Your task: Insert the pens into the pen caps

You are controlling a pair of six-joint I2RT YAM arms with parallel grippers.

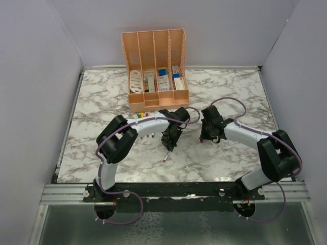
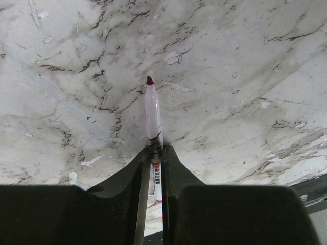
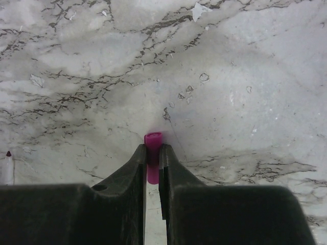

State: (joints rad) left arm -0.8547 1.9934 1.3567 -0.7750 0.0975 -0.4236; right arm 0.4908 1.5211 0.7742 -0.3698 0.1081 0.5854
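The left pincer (image 2: 155, 149) is clamped on a pen (image 2: 152, 109). Its two fingers press the white barrel from either side. The barrel sticks out beyond the fingertips and ends in a dark red tip, which hangs above the marble worktop (image 2: 245, 76). A printed stretch of the barrel shows in the slot behind the fingertips. In the top view this pen (image 1: 167, 154) slants from the left pincer (image 1: 171, 139) toward the near edge, around the middle of the worktop (image 1: 102, 97).

The right pincer (image 3: 152, 149) is closed on a magenta cap (image 3: 153, 139). The stubby cap stands between the fingertips with its end poking out just past them, over bare marble. In the top view the right pincer (image 1: 209, 133) sits just right of the left one, the two apart. At the left edge of the right wrist view a white barrel with a dark tip (image 3: 7, 166) shows; I cannot tell whether it is the held pen.

At the far side stands a peach organizer (image 1: 156, 48) holding white and blue boxed items. Just near its front, beside the left arm, lie small coloured pieces (image 1: 144, 115), yellow, green and red, too small to tell whether they are caps or tips.
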